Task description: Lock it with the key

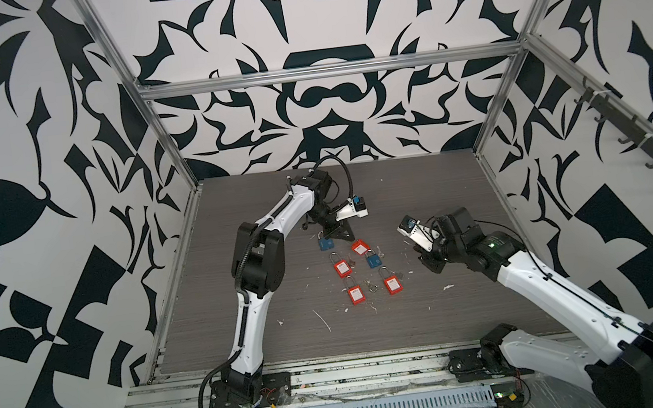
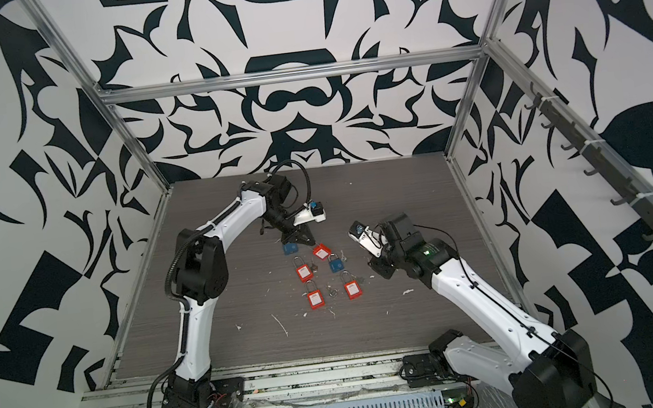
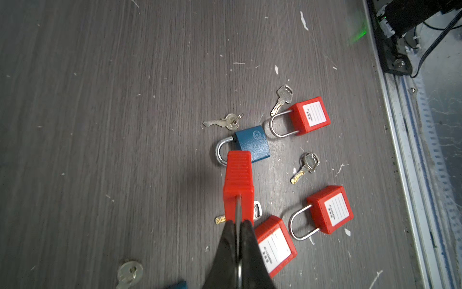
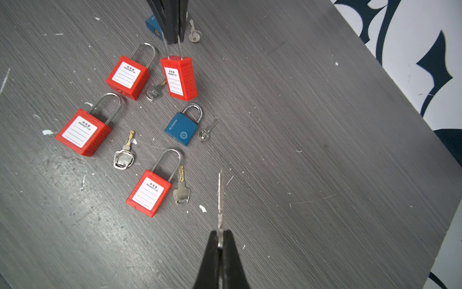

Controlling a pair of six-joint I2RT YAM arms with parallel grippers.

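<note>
The enclosure walls carry a bold black-and-white print. The table is dark grey wood-grain laminate, matte, scuffed and dotted with white flecks.

Left: the left hand is clamped shut on the smooth steel shackle of a red padlock. The ribbed plastic body projects beyond the fingertips, above the cluster of locks. Both shackle legs appear to enter the body. Its far end clears the table.

Centre: three other red padlocks lie flat, boxy, with white paper labels and long thin shackles. Beside them are two blue padlocks in textured painted metal with short thick shackles, and several loose keys, silver or brass-bladed, some on split rings.

Right: the right hand is closed on the bow of a flat silver key. The blade points forward, edge-on, well apart from the held padlock.

Assessment: the step in hand appears to be bringing the key to the keyway in the held body's end face, which no view shows. The blade should be lined up with the body's long axis and rolled to match the slot. A grip on the shackle alone may let the body swing, and smooth steel may pivot between the pads. A slow, straight feed is advised, with the turn made only once the key is fully seated.
</note>
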